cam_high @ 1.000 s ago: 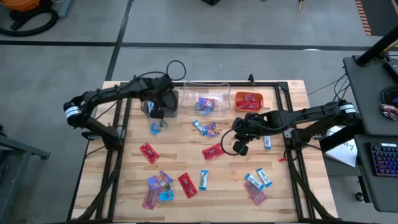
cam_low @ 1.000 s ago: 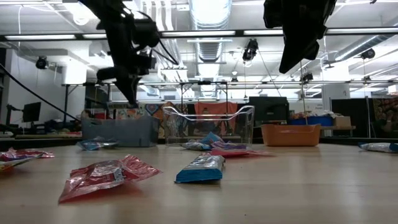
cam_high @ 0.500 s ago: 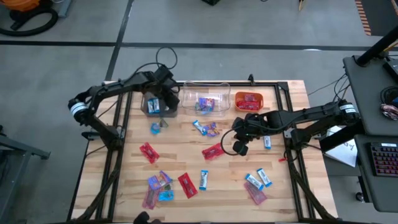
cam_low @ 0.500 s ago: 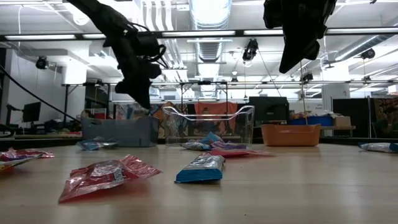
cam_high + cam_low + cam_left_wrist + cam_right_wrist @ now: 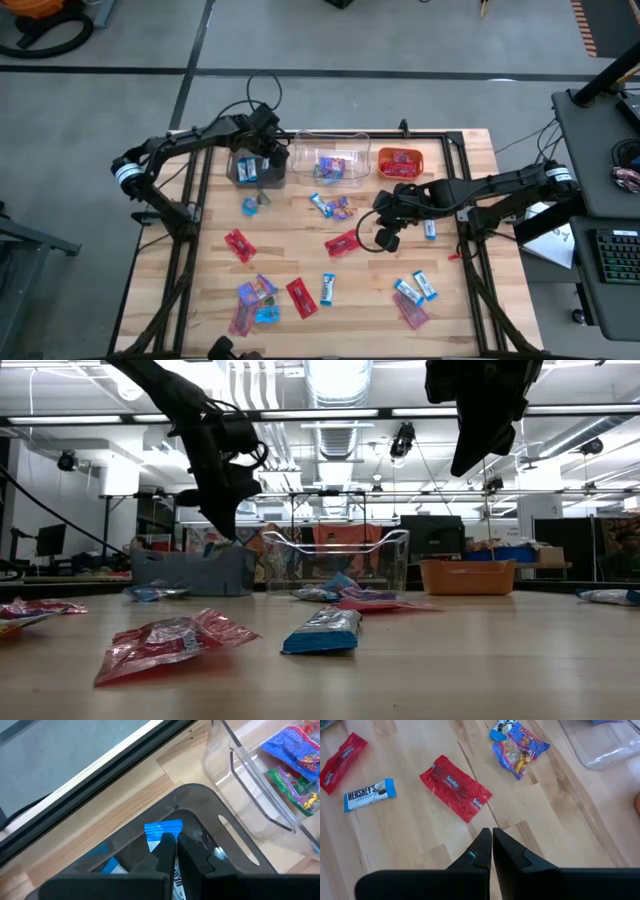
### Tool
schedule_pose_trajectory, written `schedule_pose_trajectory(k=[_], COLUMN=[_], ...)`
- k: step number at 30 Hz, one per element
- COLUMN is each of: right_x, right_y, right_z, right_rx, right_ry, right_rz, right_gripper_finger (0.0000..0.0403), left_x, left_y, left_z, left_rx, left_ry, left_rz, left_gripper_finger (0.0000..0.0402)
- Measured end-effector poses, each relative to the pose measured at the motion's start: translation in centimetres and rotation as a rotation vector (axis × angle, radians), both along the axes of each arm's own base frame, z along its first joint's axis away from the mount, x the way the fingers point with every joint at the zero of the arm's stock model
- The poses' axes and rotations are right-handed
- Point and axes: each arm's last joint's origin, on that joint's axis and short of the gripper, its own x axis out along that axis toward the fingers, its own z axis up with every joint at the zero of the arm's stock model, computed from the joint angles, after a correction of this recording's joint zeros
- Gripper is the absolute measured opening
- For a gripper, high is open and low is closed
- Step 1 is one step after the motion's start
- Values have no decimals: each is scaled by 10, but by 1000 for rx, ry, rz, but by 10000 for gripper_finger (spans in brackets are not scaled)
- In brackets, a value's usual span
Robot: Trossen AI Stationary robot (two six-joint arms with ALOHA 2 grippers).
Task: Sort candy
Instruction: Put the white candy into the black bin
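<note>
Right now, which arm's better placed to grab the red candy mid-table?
Right, probably. The right gripper hangs shut and empty just beside the red candy. The left gripper is over the brown bin, shut on a blue-and-white candy.

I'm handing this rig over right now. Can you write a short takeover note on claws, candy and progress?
Left claw: over the brown bin, shut on a blue-and-white candy, not yet released.
Right claw: shut, empty, hovering above the table near a red candy.
Done: some candy already lies in the brown bin, the clear bin and the orange bin.
Left: many sweets are loose on the table, including a purple-multicolour candy near the clear bin, a front-left cluster and a front-right group.
</note>
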Motion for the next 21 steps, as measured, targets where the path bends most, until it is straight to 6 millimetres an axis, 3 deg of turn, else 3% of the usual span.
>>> schedule_pose_trajectory(k=[6,21], right_x=[0,0], right_y=[0,1], right_z=[0,0], right_rx=[1,21], right_ry=[0,-2], right_rz=[-2,-33], right_gripper_finger=[9,9], left_x=[-1,1], left_y=[-1,-8], left_z=[-1,3], left_rx=[-9,5], left_ry=[24,32], left_rz=[-17,-67], left_gripper_finger=[9,112])
